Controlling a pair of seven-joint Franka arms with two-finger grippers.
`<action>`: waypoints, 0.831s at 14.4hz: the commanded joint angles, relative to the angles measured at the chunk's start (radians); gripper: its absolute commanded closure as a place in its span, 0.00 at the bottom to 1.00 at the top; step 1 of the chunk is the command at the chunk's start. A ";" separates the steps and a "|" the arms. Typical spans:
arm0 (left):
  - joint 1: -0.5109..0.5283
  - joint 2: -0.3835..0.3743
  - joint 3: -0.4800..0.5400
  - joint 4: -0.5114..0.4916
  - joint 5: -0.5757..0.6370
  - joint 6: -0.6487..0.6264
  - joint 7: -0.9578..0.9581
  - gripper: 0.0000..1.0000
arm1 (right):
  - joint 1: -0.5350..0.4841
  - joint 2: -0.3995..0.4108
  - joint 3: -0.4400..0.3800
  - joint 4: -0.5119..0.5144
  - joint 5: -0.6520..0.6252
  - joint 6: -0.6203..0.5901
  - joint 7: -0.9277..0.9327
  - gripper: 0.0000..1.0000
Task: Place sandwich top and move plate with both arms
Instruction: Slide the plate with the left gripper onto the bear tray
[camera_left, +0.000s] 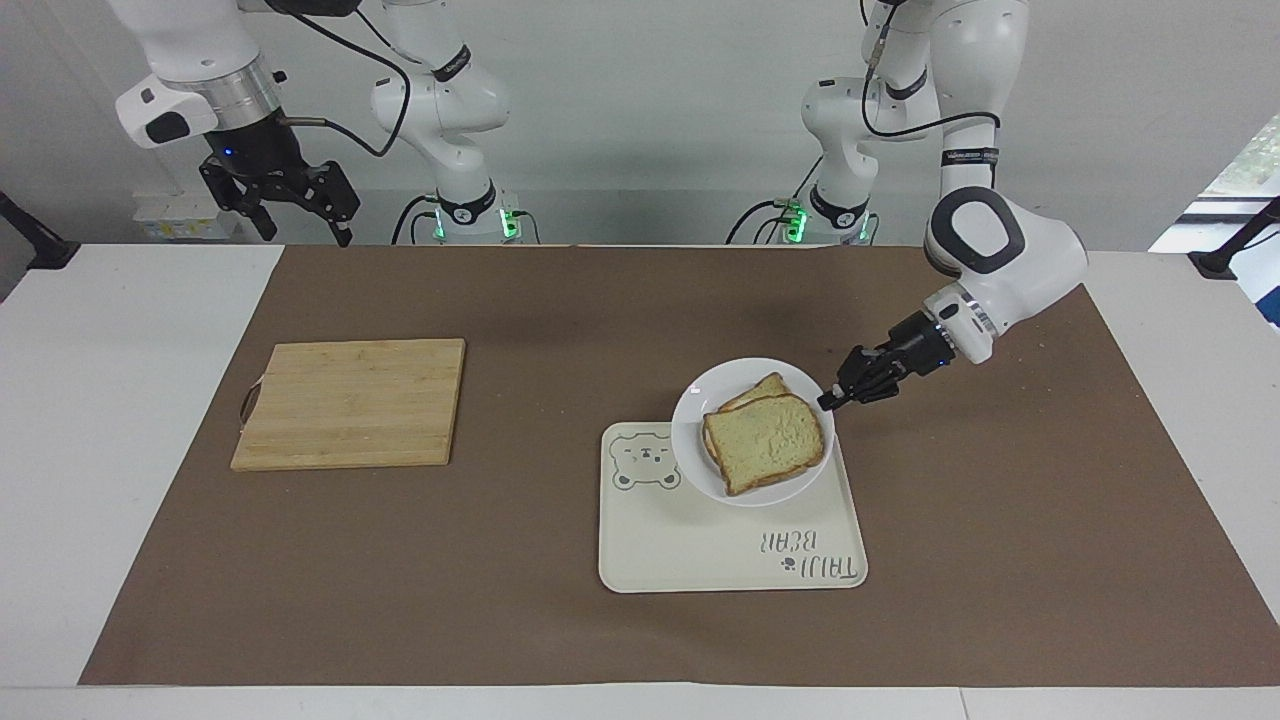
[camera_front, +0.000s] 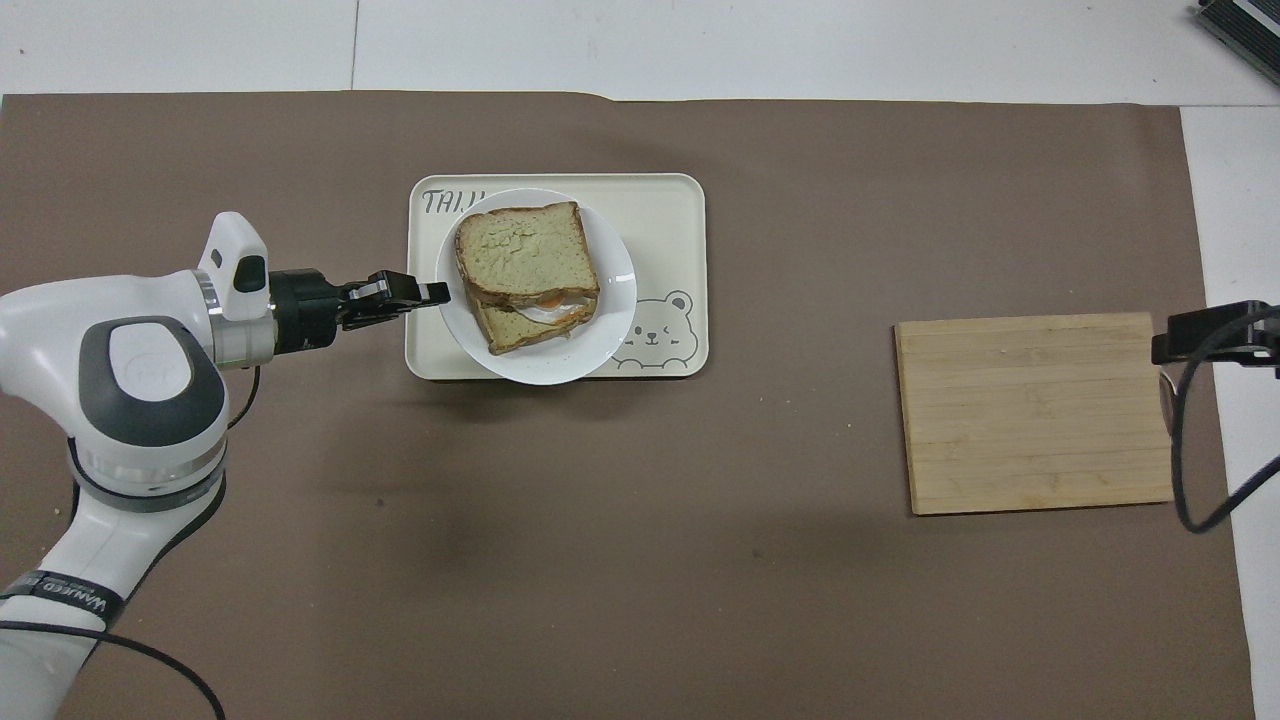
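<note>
The plate (camera_left: 752, 431) is gripped at its rim by the left gripper (camera_left: 829, 399), whose fingers are nearly closed on the edge. The plate is seen over the tray (camera_left: 732, 545), above the tray's edge nearer to the robots; whether it touches the tray cannot be told. The sandwich top (camera_left: 763, 440) is laid on the lower toast slice (camera_front: 520, 325), and egg is visible between them. The right gripper (camera_left: 290, 215) is held in the air with its fingers wide apart and nothing in them, over the middle of the surface's edge at the right arm's end. The cutting board (camera_left: 352, 402) is lying toward that same end.
</note>
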 joint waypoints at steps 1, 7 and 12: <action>-0.004 0.086 0.007 0.094 -0.025 0.025 0.014 1.00 | -0.009 -0.007 0.006 -0.001 -0.003 -0.006 -0.025 0.00; -0.016 0.230 -0.038 0.183 0.023 0.189 0.018 1.00 | -0.009 -0.007 0.006 -0.001 -0.003 -0.006 -0.025 0.00; -0.027 0.212 -0.029 0.107 0.106 0.220 0.018 0.57 | -0.009 -0.007 0.006 -0.001 -0.003 -0.006 -0.025 0.00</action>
